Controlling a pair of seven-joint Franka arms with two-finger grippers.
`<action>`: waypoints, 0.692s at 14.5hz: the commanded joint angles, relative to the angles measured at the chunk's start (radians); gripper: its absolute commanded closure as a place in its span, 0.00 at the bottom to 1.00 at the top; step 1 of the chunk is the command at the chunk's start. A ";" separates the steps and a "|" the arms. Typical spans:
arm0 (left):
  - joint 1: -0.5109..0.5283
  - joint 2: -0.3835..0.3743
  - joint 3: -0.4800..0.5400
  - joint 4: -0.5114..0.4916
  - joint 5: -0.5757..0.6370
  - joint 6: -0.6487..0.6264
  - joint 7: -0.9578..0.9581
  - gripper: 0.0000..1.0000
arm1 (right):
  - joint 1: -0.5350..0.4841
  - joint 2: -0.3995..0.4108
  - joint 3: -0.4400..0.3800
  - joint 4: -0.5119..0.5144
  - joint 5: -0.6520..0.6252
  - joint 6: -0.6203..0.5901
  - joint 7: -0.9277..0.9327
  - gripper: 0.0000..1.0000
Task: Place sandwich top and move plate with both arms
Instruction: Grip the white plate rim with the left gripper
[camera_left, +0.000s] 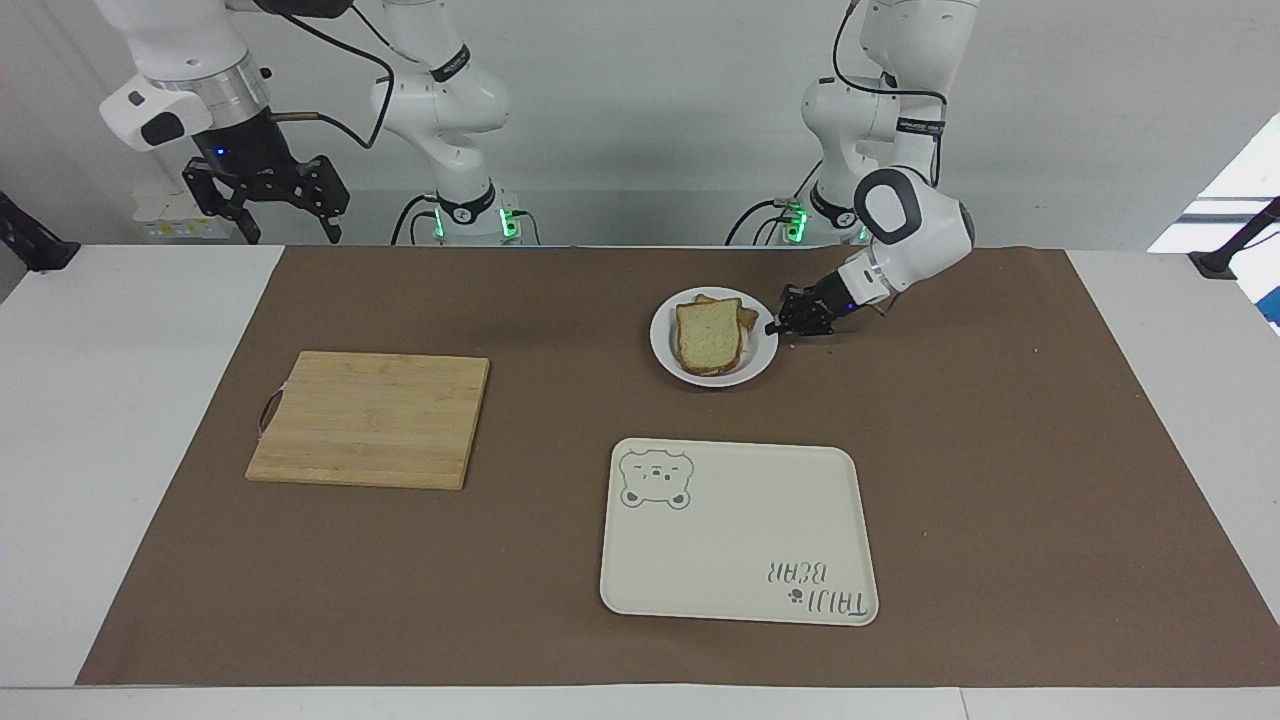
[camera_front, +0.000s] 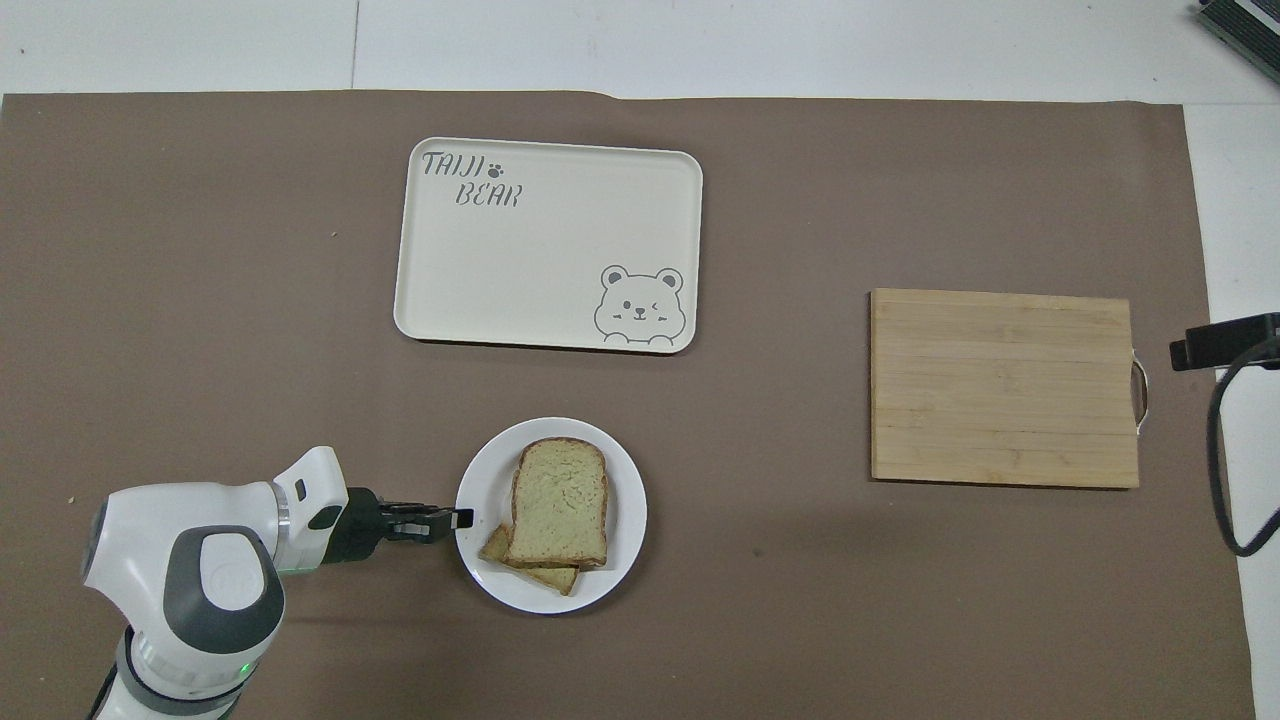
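A brown mat (camera_left: 1000, 480) covers the white table (camera_left: 120, 450), pale wall at the top of the facing view. The left gripper (camera_left: 772, 327) is down low at the plate (camera_left: 762, 350), its jaws pinched together on the rim at the plate's three o'clock in the facing view (nine o'clock from overhead). On that plate lies the sandwich top (camera_left: 709, 334), pale crumb up, resting over a darker toast slice (camera_front: 530, 575) that peeks out at the edge nearer the robots. Out from there, the cream tray (camera_left: 740, 580) with its bear drawing sits at six o'clock of the plate in the facing view, farther from the robots and well apart from it. The wooden cutting board (camera_left: 370, 418) lies toward the right arm's end of the table. The right gripper (camera_left: 266, 215) waits up high over that end's table edge, jaws spread wide, holding nothing.
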 joint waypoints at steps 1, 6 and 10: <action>-0.023 -0.010 0.007 -0.017 -0.014 0.015 0.025 1.00 | -0.003 -0.018 0.003 -0.023 -0.006 0.010 -0.023 0.00; -0.010 0.015 0.008 0.030 -0.012 -0.013 0.031 1.00 | -0.003 -0.018 0.003 -0.023 -0.006 0.008 -0.022 0.00; 0.021 0.076 0.010 0.141 -0.012 -0.113 0.011 1.00 | -0.003 -0.018 0.003 -0.023 -0.006 0.008 -0.022 0.00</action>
